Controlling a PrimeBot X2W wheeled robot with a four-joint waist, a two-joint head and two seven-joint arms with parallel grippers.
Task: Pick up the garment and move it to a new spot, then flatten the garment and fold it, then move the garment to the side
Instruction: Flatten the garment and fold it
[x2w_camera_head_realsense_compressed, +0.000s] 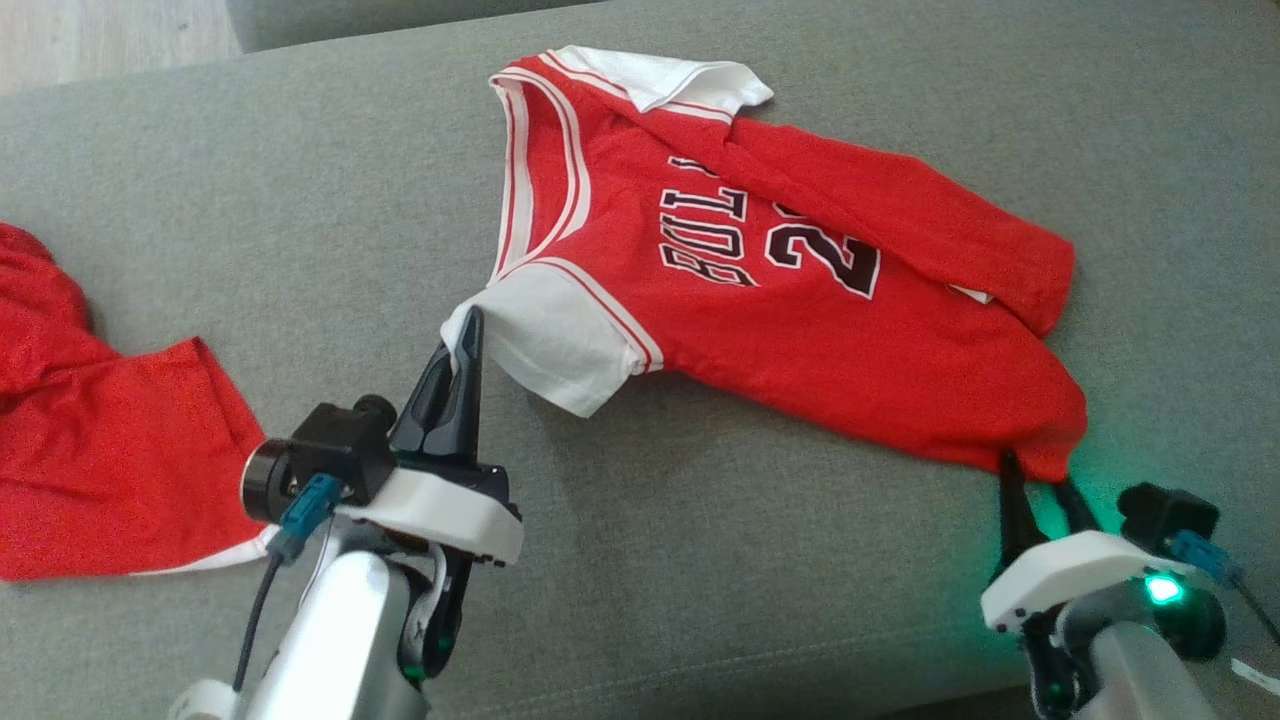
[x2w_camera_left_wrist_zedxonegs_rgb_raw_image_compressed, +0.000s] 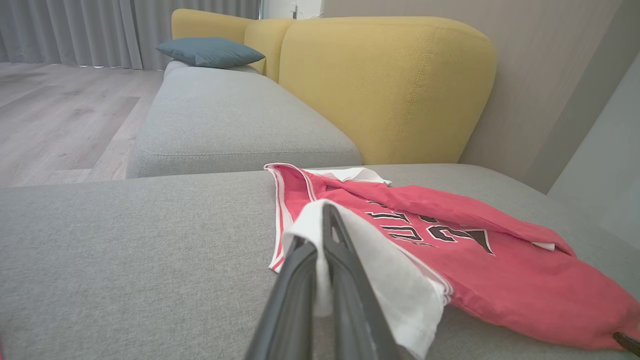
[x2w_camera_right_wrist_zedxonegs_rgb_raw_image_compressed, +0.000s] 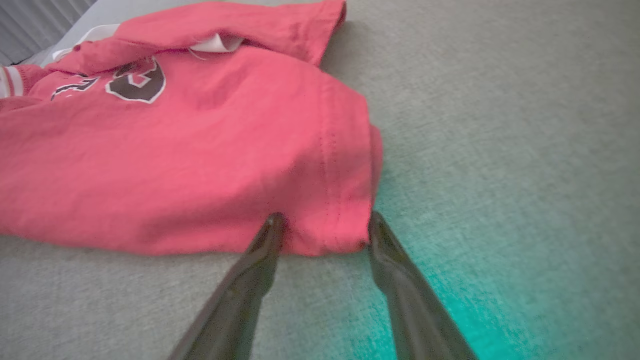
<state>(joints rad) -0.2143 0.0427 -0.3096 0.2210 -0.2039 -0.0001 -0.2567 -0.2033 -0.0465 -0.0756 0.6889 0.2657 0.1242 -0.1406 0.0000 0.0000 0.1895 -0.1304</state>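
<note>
The garment (x2w_camera_head_realsense_compressed: 760, 300) is a red jersey with white sleeves and dark lettering, lying partly folded on the grey sofa seat (x2w_camera_head_realsense_compressed: 300, 220). My left gripper (x2w_camera_head_realsense_compressed: 465, 335) is shut on the edge of its white sleeve (x2w_camera_head_realsense_compressed: 550, 345), pinching the cloth between the fingers (x2w_camera_left_wrist_zedxonegs_rgb_raw_image_compressed: 320, 260). My right gripper (x2w_camera_head_realsense_compressed: 1040, 480) is at the jersey's lower corner (x2w_camera_right_wrist_zedxonegs_rgb_raw_image_compressed: 330, 220), its two fingers spread apart on either side of the red hem, with the cloth (x2w_camera_right_wrist_zedxonegs_rgb_raw_image_compressed: 175, 160) bunched between the tips.
A second red garment (x2w_camera_head_realsense_compressed: 100, 440) lies at the left edge of the seat. A yellow sofa back (x2w_camera_left_wrist_zedxonegs_rgb_raw_image_compressed: 390, 85) and a blue cushion (x2w_camera_left_wrist_zedxonegs_rgb_raw_image_compressed: 210, 51) stand beyond, with wooden floor (x2w_camera_left_wrist_zedxonegs_rgb_raw_image_compressed: 55, 120) at the left. Green light glows beside the right wrist (x2w_camera_head_realsense_compressed: 1160, 588).
</note>
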